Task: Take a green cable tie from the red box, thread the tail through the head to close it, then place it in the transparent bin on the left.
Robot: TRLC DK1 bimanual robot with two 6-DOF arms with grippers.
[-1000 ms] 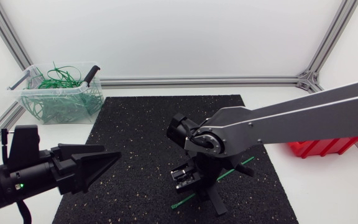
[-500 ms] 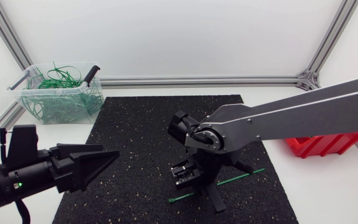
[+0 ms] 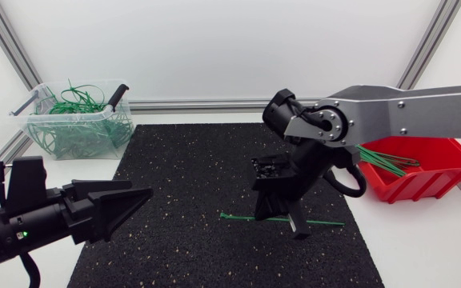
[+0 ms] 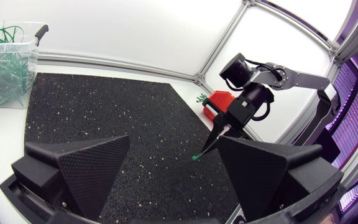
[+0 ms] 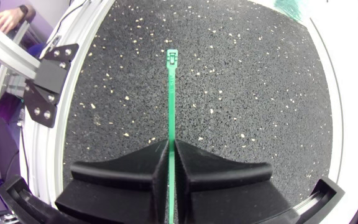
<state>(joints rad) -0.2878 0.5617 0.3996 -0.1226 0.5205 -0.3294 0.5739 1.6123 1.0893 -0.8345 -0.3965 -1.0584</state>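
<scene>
A right gripper (image 3: 283,218) hangs over the middle of a black mat (image 3: 174,168), its two fingers pressed together on a green cable tie (image 3: 238,216) that is pinched at about mid-length; the right wrist view shows the tie (image 5: 171,93) running straight out ahead of the closed right gripper (image 5: 171,146), with its small square head at the far end. Seen from overhead, the tie's long axis lies level and almost straight across the mat, head pointing toward the left arm's side and tail toward the red box (image 3: 422,188), where more ties lie; it hangs well clear of the mat. The left gripper (image 3: 138,196) sits near the mat's left edge, its fingers spread wide and holding nothing. The transparent bin (image 3: 77,118), heaped with closed green ties, stands at the table's back left corner. The tie is probably very light, thin and springy, with a slick surface; its free ends are likely to sag and wobble, so a second hold close to the head or the tail tip would suit threading best.
</scene>
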